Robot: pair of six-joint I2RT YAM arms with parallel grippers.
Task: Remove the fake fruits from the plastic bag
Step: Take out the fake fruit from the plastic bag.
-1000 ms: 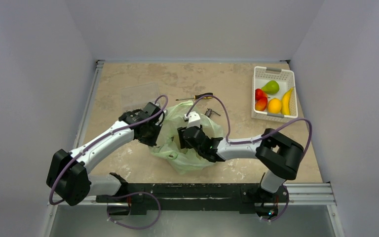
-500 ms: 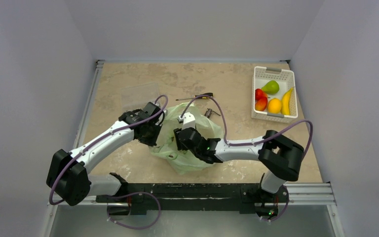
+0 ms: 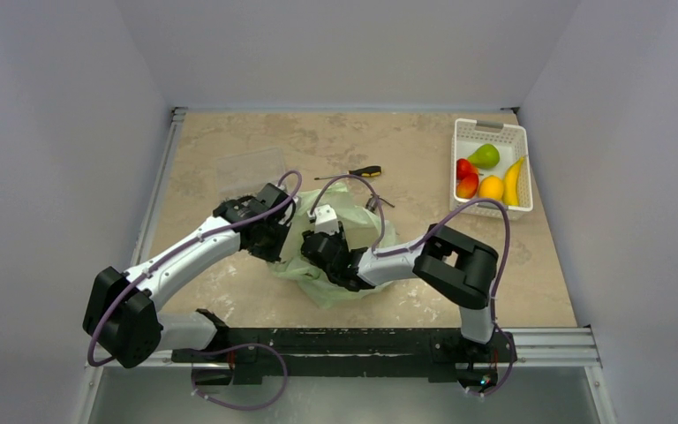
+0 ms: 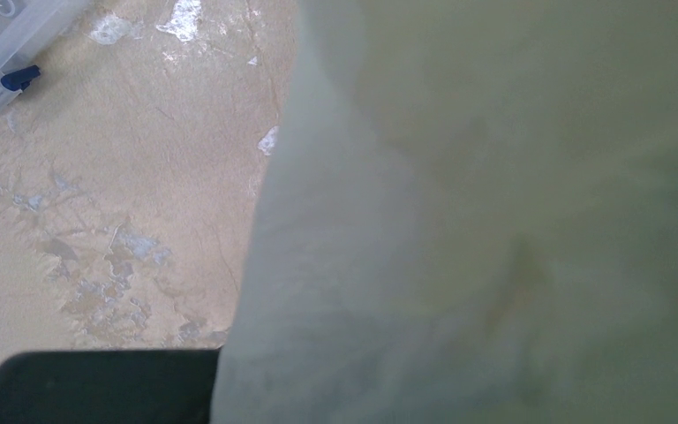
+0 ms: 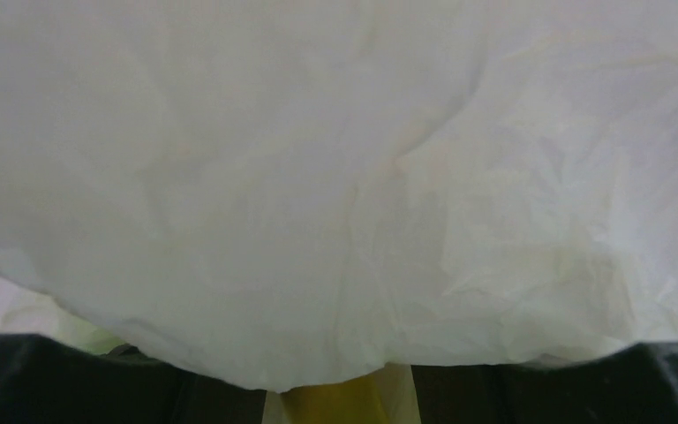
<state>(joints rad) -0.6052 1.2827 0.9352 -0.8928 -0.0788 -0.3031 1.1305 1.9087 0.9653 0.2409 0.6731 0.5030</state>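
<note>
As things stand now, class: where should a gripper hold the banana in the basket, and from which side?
Probably grip the banana mid-length from above, jaws across its narrow width. It lies along the right wall of the basket, the orange fruit close beside, so walls block a sideways approach.

Nothing for you to read at this moment. The plastic bag (image 3: 318, 284) covers much of both wrist views with bare, crinkled film that shows no lettering. From the top view, any print on the bag, the white basket (image 3: 485, 132) at the far right or the screwdriver (image 3: 349, 174) on the surface is too small to make out.
</note>
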